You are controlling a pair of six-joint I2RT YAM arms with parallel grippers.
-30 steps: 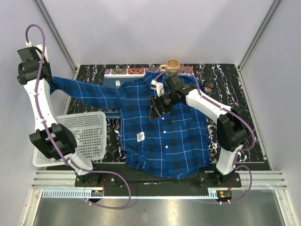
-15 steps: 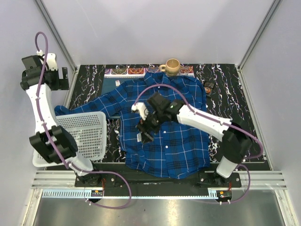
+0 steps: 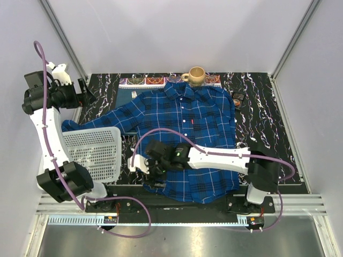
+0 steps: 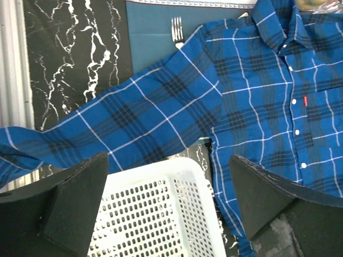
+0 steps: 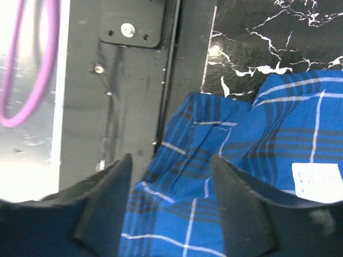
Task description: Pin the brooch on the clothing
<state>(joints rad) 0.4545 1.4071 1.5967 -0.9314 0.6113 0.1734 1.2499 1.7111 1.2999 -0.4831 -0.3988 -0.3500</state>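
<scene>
Blue shirt (image 3: 201,120), hem part-covered (right pincer (image 5: 170,171))

The black, white-veined table (image 3: 268,107) carries a blue plaid shirt (image 3: 203,118) spread front-up, a white perforated basket (image 3: 99,155) at its left edge, a tan mug (image 3: 196,75) beside the collar, and a teal placemat (image 4: 150,37) partly under one sleeve.
</scene>
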